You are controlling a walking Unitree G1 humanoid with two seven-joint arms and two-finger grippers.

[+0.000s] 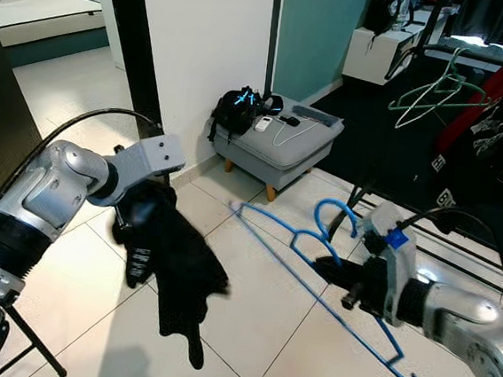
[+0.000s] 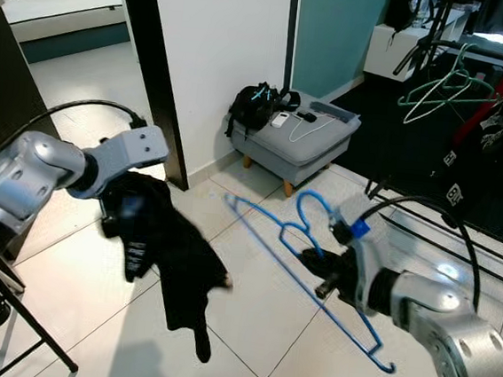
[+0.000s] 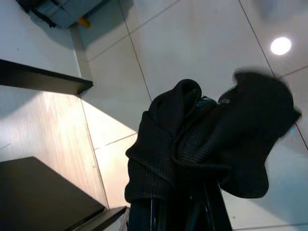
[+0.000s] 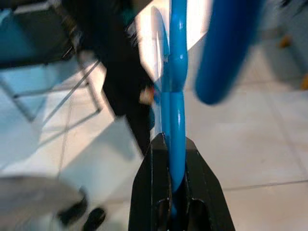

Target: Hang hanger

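Right gripper (image 1: 331,269) clamped on blue hanger (image 1: 314,279), held over the tiled floor (image 1: 257,314). Left gripper (image 1: 142,218) grips black garment (image 1: 169,256), hanging down.

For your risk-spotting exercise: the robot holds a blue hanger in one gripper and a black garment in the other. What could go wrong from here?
1. The right gripper pinches the blue hanger on one thin bar, so it may swivel or slip.
2. The black garment hangs bunched from the left gripper, so it may be hard to thread onto the hanger.
3. The rail already carries green hangers, which could snag.
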